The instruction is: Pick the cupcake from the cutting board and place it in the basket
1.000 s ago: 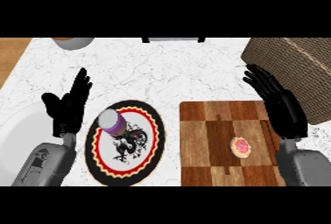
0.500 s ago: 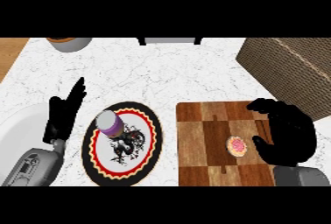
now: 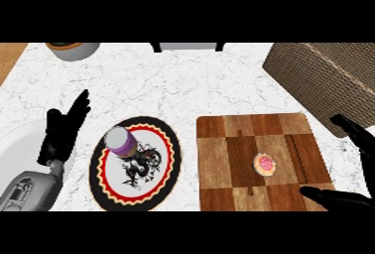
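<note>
The small pink-frosted cupcake [image 3: 265, 164] lies on our brown wooden cutting board [image 3: 227, 163]; the brown woven basket [image 3: 322, 74] stands beyond the board. Our right hand [image 3: 350, 163] is spread wide at the board's right edge and holds nothing, and our left hand [image 3: 62, 131] is open, left of the board.

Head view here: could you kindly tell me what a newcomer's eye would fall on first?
Most striking is the round plate with its red-and-black scalloped border and rooster design, left of centre on the white marble counter, a purple cup on its upper part. Right of it lies the wooden cutting board with the small pink cupcake on it. The woven basket fills the upper right corner, and the right robot hand opens around the board's right side.
</note>
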{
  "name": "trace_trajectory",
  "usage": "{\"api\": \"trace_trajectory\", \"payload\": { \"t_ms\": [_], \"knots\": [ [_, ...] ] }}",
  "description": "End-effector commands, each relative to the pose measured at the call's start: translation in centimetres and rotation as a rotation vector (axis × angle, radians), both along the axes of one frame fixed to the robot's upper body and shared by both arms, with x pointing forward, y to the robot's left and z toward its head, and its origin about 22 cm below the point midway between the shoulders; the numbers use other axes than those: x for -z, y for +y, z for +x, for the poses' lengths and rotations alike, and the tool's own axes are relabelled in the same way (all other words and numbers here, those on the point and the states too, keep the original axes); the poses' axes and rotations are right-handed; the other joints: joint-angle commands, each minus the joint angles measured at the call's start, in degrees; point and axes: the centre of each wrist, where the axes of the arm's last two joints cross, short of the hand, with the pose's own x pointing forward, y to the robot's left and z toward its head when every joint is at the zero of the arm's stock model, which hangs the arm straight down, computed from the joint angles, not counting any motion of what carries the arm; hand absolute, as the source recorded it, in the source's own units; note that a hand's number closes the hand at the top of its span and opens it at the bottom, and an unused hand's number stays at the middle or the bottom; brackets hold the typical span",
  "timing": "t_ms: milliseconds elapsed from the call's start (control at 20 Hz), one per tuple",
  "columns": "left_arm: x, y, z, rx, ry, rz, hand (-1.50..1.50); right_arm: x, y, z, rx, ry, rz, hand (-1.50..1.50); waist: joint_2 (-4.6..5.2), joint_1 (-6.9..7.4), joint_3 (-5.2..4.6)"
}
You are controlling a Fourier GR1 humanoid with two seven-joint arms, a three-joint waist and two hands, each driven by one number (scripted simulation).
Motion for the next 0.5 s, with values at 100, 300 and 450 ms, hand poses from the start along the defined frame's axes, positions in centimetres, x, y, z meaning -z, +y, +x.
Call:
{"api": "trace_trajectory", "payload": {
  "t_ms": [100, 300, 450],
  "knots": [
    [-1.2, 0.5, 0.4, -0.008, -0.003, 0.009, 0.0, -5.7, -4.6, -2.8, 0.007, 0.21, -0.5, -1.5, -0.15, -0.55, -0.1],
    [-1.2, -0.3, 0.3, 0.003, -0.027, 0.024, 0.0, -7.7, -6.0, -3.2, -0.154, 0.386, -0.644, -1.5, 0.09, 0.62, 0.05],
    [-0.9, 0.0, -0.1, 0.017, 0.009, 0.012, 0.0, -9.6, -5.2, -4.3, -0.223, 0.395, -0.621, -1.5, 0.2, 0.95, 0.11]
  ]
}}
